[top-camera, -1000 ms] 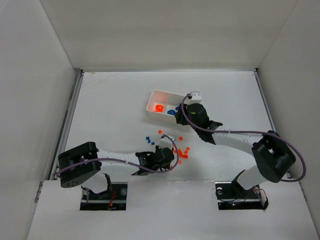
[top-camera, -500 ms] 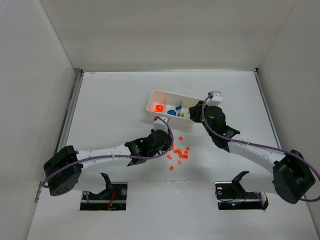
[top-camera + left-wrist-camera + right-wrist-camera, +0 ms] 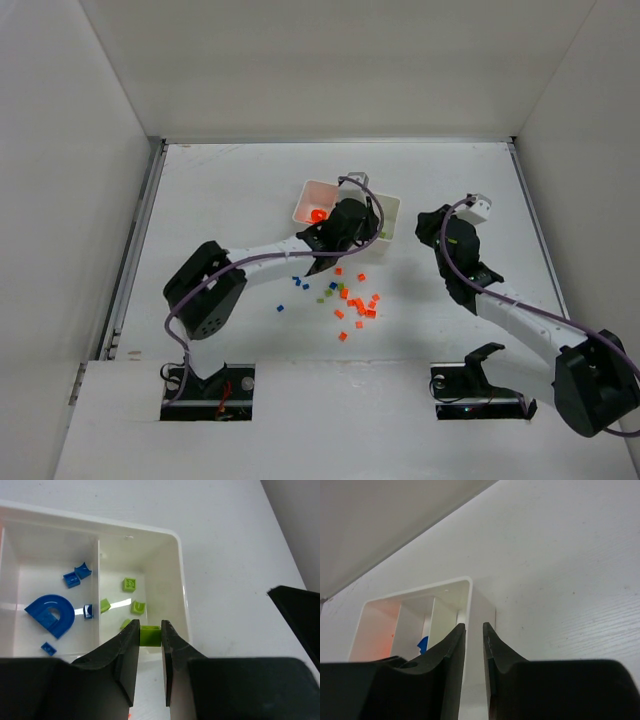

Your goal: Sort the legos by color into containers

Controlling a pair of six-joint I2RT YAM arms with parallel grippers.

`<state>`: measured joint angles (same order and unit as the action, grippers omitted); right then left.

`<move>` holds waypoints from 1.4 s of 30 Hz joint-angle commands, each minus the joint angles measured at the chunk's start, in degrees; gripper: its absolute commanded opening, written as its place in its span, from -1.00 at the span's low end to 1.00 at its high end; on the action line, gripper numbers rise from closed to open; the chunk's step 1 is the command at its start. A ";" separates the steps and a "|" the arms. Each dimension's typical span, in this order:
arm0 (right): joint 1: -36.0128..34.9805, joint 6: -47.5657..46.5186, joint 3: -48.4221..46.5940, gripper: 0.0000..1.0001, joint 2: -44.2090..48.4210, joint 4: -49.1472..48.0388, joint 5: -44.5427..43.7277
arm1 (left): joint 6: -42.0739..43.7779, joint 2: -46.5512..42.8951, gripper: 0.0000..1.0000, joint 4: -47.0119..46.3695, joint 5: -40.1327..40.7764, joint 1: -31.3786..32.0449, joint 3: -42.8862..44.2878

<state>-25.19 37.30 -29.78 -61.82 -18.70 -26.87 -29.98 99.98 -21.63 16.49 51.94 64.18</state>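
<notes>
While aloft, green lego (image 3: 150,635) over tray (image 3: 181,595)

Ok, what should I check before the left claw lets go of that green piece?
1. Left claw grips the green cube: ok.
2. Cube over the tray's green compartment: cannot tell, it hangs right at the near wall.
3. That compartment holds only green pieces: ok.
4. Right claw empty and apart from the tray: ok.
5. Table cleared of loose legos: not ok, many are scattered there.
</notes>
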 commanded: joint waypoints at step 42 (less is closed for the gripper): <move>-52.46 -9.26 -7.66 0.13 -18.15 24.32 7.10 | -10.54 -58.76 -0.12 33.23 5.83 -17.36 -41.41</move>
<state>-77.97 28.67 -35.42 -79.31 6.44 -19.18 -39.44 42.83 7.14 21.34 34.74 23.77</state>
